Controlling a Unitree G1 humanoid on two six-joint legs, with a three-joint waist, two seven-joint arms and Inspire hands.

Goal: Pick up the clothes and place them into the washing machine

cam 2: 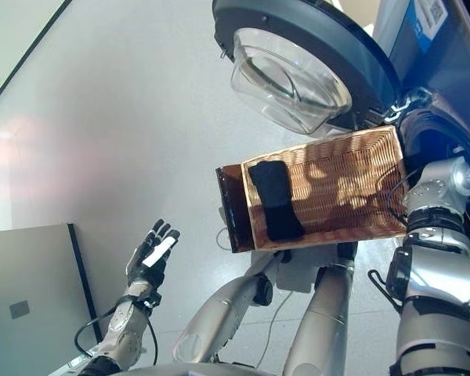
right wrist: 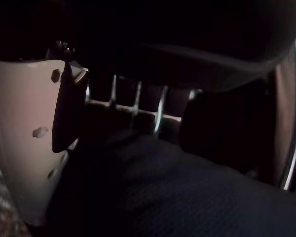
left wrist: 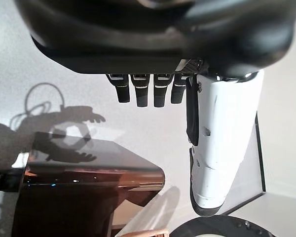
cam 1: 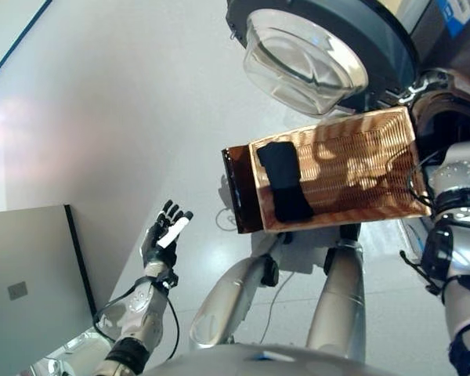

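A shallow wicker basket rests on a low dark brown box beside the washing machine. A black garment lies at the basket's left end. The machine's round glass door stands open above the basket. My right arm reaches into the dark drum opening at the right. In the right wrist view my right hand is inside the dark drum, over a dark cloth. My left hand is open and empty, raised over the floor left of the basket.
A grey panel with a dark edge stands at the lower left. Pale floor spreads left of the machine and basket. The box's dark top also shows in the left wrist view.
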